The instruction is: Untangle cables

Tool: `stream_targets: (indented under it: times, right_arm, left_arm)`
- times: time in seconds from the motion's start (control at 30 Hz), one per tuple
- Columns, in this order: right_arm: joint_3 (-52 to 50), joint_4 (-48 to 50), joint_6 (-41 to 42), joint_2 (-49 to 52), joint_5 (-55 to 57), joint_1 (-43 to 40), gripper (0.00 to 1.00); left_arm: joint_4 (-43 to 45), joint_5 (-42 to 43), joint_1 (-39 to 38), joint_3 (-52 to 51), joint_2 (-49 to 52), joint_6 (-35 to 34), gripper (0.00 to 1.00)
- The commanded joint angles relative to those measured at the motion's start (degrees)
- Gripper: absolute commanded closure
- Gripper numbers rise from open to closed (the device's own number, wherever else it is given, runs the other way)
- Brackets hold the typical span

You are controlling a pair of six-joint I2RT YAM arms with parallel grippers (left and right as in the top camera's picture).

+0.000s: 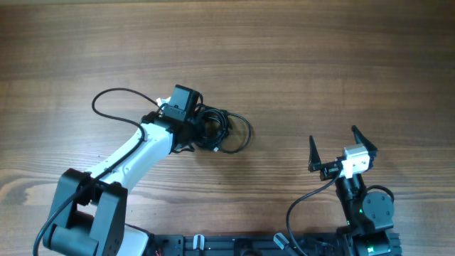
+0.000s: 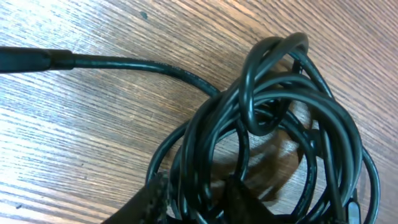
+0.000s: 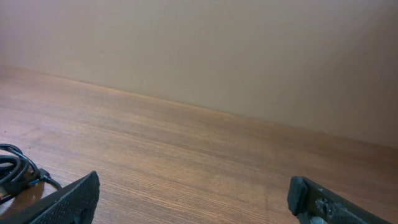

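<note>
The cables lie as a knotted bundle of thin black loops on the wooden table, left of centre. My left gripper is down on the bundle's left side. In the left wrist view its two fingers are closed in around several strands of the cables. One strand runs off to the upper left and ends in a thicker black sleeve. My right gripper is open and empty, well to the right of the bundle. The right wrist view shows its fingers spread wide, with the cables at the far left edge.
The left arm's own thicker black wire loops out over the table behind the arm. The wooden table fills the view. A plain beige wall stands beyond the table's far edge.
</note>
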Motion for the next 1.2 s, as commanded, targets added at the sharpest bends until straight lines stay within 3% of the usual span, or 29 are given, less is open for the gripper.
stream_targets:
  times: [0.0,0.13,0.23,0.3,0.4,0.67,0.77,0.97,1.17]
  right_arm:
    - [-0.1,0.2,0.7,-0.3,-0.7,-0.3,0.00]
    - [-0.1,0.2,0.7,-0.3,-0.7,-0.3,0.00]
    - [-0.1,0.2,0.7,-0.3,-0.7,-0.3,0.00]
    - [-0.1,0.2,0.7,-0.3,-0.7,-0.3,0.00]
    - [-0.1,0.2,0.7,-0.3,-0.7,-0.3,0.00]
    - [-0.1,0.2,0.7,-0.3,-0.7,-0.3,0.00]
    - [-0.1,0.2,0.7,-0.3,-0.7,-0.3,0.00]
    - [-0.1,0.2,0.7,-0.3,-0.7,-0.3,0.00]
    - [-0.1,0.2,0.7,-0.3,-0.7,-0.3,0.00]
  left_arm:
    - [0.1,0.8,1.6,1.0,-3.1,-0.6,0.67]
    - [-0.1,3.7,1.8,1.0,-6.3,-1.4,0.65]
    - [-0.3,6.3,1.4,0.9,-6.6,-6.8,0.76]
    - [-0.3,6.4,0.3,0.4,-6.1,-8.3,0.70]
    - [-0.3,3.4,-1.0,-1.1,-4.6,-11.6,0.71]
    - [-1.1,0.3,-1.2,-1.7,-4.5,-13.1,0.70]
    - [-1.2,0.2,-1.2,-1.9,-4.4,-13.1,0.78]
    - [4.8,0.0,-1.2,-6.1,-4.4,-16.0,0.76]
    - [5.4,-2.0,-1.2,-6.2,-4.4,-16.0,0.80]
